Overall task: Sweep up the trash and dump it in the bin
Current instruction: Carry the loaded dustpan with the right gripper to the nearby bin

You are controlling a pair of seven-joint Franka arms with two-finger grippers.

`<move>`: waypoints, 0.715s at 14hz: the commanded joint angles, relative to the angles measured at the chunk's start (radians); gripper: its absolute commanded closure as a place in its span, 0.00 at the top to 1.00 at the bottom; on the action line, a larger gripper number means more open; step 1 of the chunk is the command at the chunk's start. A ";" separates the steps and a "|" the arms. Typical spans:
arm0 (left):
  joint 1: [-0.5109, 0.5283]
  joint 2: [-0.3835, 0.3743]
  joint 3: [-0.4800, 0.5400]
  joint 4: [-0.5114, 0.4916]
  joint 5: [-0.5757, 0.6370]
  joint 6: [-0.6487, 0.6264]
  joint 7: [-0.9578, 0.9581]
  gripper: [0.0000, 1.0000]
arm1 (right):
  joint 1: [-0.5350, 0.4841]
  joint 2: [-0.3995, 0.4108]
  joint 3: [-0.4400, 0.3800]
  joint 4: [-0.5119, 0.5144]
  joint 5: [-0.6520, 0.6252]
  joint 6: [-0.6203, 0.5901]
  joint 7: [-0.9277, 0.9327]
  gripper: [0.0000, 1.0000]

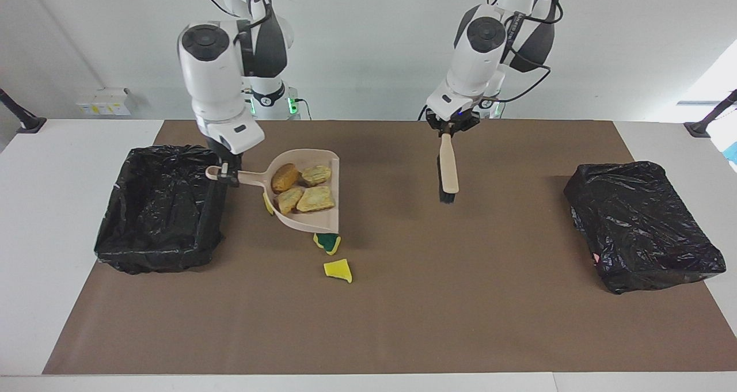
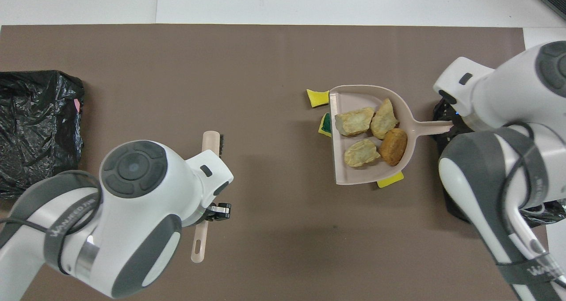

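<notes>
My right gripper point(image 1: 228, 172) is shut on the handle of the beige dustpan point(image 1: 314, 224), beside the open black-lined bin point(image 1: 155, 208). Several tan bread chunks point(image 1: 315, 199) lie in the pan. A plain yellow sponge piece point(image 1: 338, 270) and one with a green face point(image 1: 327, 242) lie on the mat just off the pan's lip. A third yellow piece point(image 1: 268, 204) peeks out beside the pan. My left gripper point(image 1: 447, 130) is shut on the beige hand brush point(image 1: 448, 170), bristles down over the mat's middle. Overhead, the dustpan point(image 2: 353, 175), bread chunks point(image 2: 361, 153), sponges point(image 2: 317, 97) point(image 2: 326, 125) point(image 2: 390, 180) and brush point(image 2: 211, 142) show.
A closed box wrapped in black plastic point(image 1: 639, 225) stands at the left arm's end of the table; it also shows overhead point(image 2: 35, 115). A brown mat point(image 1: 437, 311) covers the table. The right arm hides most of the bin point(image 2: 449, 201) overhead.
</notes>
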 commanded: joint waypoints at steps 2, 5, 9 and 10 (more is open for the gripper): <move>-0.123 0.079 0.012 -0.049 -0.025 0.167 -0.203 0.00 | -0.200 0.007 0.013 0.038 -0.003 -0.001 -0.139 0.00; -0.206 0.072 0.012 -0.161 -0.034 0.277 -0.214 0.00 | -0.341 0.013 0.013 0.044 -0.001 0.039 -0.296 0.00; -0.235 0.061 0.010 -0.227 -0.049 0.343 -0.224 0.00 | -0.470 0.011 0.009 0.040 -0.030 0.187 -0.495 0.00; -0.249 0.059 0.012 -0.242 -0.051 0.350 -0.226 0.00 | -0.478 0.010 0.006 0.033 -0.068 0.206 -0.499 0.00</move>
